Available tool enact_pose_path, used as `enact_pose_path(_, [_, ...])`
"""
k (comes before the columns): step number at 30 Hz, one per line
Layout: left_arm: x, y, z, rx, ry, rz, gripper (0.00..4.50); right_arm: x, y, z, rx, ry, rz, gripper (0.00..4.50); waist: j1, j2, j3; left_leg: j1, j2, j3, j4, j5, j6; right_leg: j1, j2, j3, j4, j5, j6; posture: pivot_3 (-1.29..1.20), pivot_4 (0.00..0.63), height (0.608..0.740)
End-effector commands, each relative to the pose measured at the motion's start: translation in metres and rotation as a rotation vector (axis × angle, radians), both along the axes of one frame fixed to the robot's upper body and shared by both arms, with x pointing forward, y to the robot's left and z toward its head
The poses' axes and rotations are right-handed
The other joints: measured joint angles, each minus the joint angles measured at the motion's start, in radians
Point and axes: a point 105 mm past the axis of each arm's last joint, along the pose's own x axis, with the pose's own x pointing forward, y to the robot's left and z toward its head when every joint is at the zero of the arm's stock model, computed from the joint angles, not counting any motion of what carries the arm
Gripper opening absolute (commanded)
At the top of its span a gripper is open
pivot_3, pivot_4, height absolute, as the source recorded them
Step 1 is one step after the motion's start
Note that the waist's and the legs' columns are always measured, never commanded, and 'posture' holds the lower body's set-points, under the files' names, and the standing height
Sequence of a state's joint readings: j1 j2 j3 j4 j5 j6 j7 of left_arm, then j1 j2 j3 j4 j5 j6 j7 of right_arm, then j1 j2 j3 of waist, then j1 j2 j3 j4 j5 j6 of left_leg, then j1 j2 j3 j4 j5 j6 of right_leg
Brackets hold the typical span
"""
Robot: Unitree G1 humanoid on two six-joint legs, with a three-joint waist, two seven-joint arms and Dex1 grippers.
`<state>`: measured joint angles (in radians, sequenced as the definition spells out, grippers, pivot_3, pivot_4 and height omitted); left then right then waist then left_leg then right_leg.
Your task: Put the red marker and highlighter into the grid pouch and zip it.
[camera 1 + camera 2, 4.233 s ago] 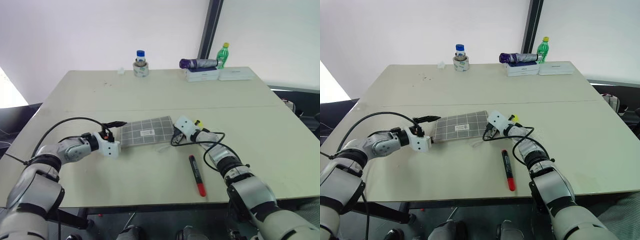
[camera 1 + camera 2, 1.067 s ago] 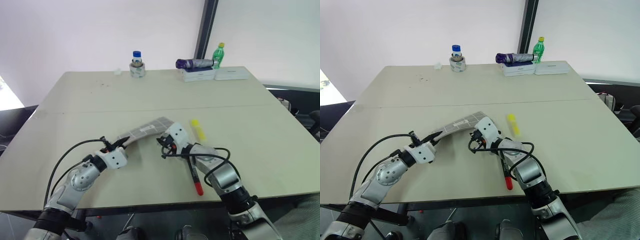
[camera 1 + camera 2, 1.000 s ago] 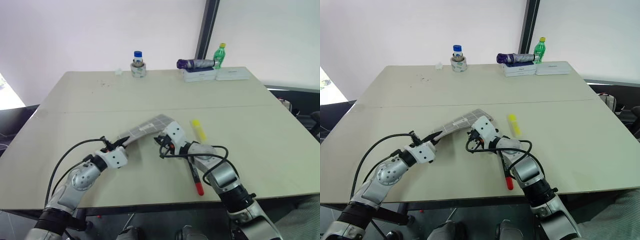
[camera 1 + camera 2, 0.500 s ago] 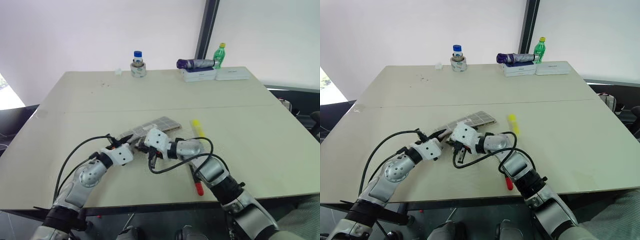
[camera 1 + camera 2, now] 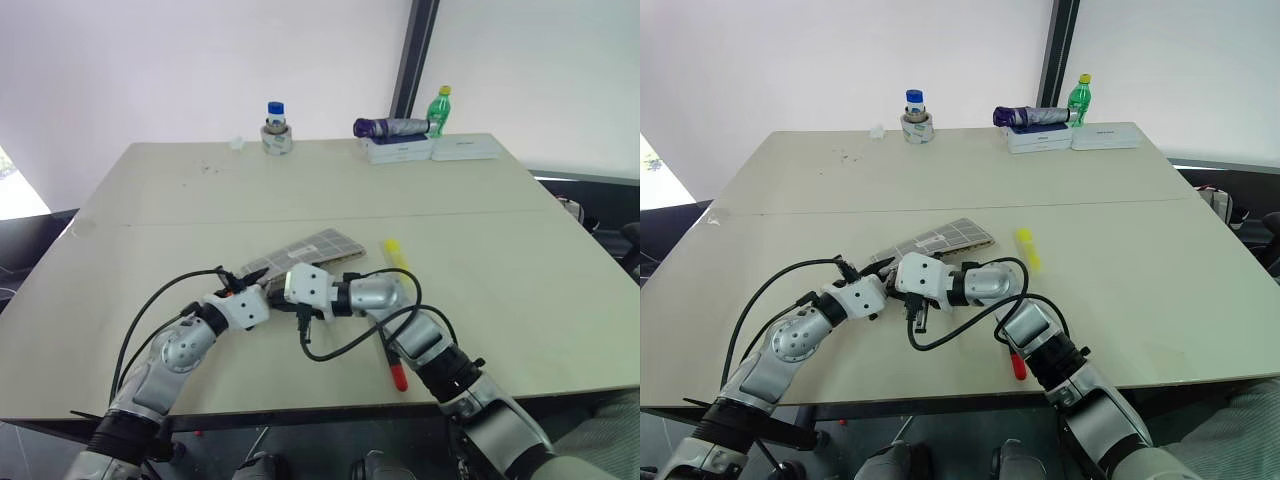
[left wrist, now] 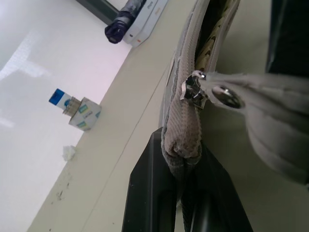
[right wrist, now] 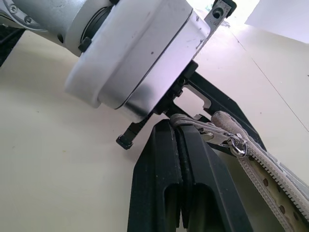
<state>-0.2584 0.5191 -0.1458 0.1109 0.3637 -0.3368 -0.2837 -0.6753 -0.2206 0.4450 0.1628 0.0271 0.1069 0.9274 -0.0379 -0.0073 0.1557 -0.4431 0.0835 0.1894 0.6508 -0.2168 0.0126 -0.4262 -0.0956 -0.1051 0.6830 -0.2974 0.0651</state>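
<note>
Head views: flat grey grid-lined fabric pouch mid-table, well inside every edge; short yellow highlighter just right; black red-capped marker nearer the front edge.

Left wrist: left gripper clenched on the pouch's end.

Right wrist: right gripper pinching the zipper pull cord.

Looks like a plain office or lab room: a wide beige table against bare white walls, a dark pillar behind, white boxes, a folded umbrella, a green bottle and a tape roll along the far edge.
</note>
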Motion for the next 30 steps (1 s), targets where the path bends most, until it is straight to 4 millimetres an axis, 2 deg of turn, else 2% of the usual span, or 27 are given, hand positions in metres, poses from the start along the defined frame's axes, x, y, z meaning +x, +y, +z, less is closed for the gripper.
enact_pose_path(1, [0.002,-0.003,0.017,-0.010,-0.057,-0.008,0.00,-0.004,-0.002,0.019,0.081,0.003,0.034,0.87,0.000,0.000,0.000,0.000,0.000,0.000,0.000,0.000,0.000,0.000,0.000,0.000,0.000,0.000,0.000,0.00,0.150,0.740])
enact_pose_path(6, [0.003,-0.002,0.019,-0.008,-0.063,-0.004,0.00,0.000,-0.014,0.017,0.075,-0.002,-0.011,3.53,0.000,0.000,0.000,0.000,0.000,0.000,0.000,0.000,0.000,0.000,0.000,0.000,0.000,0.000,0.000,0.00,0.150,0.740])
enact_pose_path(8, [0.005,0.000,0.022,-0.008,-0.071,0.002,0.00,0.004,-0.025,0.012,0.053,-0.007,-0.047,4.46,0.001,0.000,0.000,0.000,0.000,0.000,0.000,0.000,0.000,0.000,0.000,0.000,0.000,0.000,0.000,0.00,0.150,0.740])
enact_pose_path(12, [0.006,0.003,0.025,-0.004,-0.078,0.007,0.00,0.007,-0.047,0.004,0.016,0.002,-0.105,4.46,0.004,0.000,0.000,0.000,0.000,0.000,0.000,0.000,0.000,0.000,-0.001,0.000,0.000,0.000,0.000,0.00,0.150,0.740])
enact_pose_path(14, [0.006,0.006,0.026,0.002,-0.083,0.009,0.00,0.010,-0.068,-0.001,0.000,0.014,-0.171,4.46,0.006,0.000,0.000,0.000,0.000,0.000,0.000,0.000,0.000,0.000,-0.001,0.000,0.000,0.000,0.000,0.00,0.150,0.740])
enact_pose_path(16, [0.006,0.008,0.028,0.001,-0.088,0.009,0.00,0.011,-0.079,-0.001,0.008,0.022,-0.211,4.46,0.006,0.000,0.000,0.000,0.000,0.000,0.000,0.000,0.000,0.000,-0.001,0.000,0.000,0.000,0.000,0.00,0.150,0.740])
enact_pose_path(20, [0.004,0.010,0.026,0.008,-0.085,-0.002,0.00,0.014,-0.094,0.028,0.304,0.149,-0.340,4.46,0.002,0.000,0.000,0.000,0.000,-0.001,0.000,0.000,0.000,0.000,-0.001,0.000,0.000,0.000,0.000,0.00,0.150,0.740])
enact_pose_path(24, [0.003,0.013,0.024,0.023,-0.089,-0.008,0.00,0.028,-0.123,0.038,0.449,0.104,-0.565,4.46,0.003,0.000,0.000,0.000,0.000,-0.001,-0.001,0.000,0.000,0.000,0.000,0.000,0.000,0.000,0.000,0.00,0.150,0.740])
enact_pose_path(28, [0.003,0.019,0.021,0.032,-0.083,0.001,0.00,0.018,-0.161,0.013,0.396,0.072,-0.780,4.46,0.026,0.000,0.000,0.000,-0.001,-0.001,-0.001,-0.003,0.005,0.001,-0.001,0.000,-0.001,0.000,0.000,0.00,0.150,0.740])
enact_pose_path(30, [0.003,0.020,0.019,0.034,-0.080,-0.003,0.00,0.012,-0.175,0.008,0.411,0.080,-0.862,4.46,0.026,0.000,0.000,0.000,-0.001,0.000,-0.001,-0.004,0.006,0.000,-0.001,0.000,-0.002,0.000,0.000,0.00,0.150,0.740])
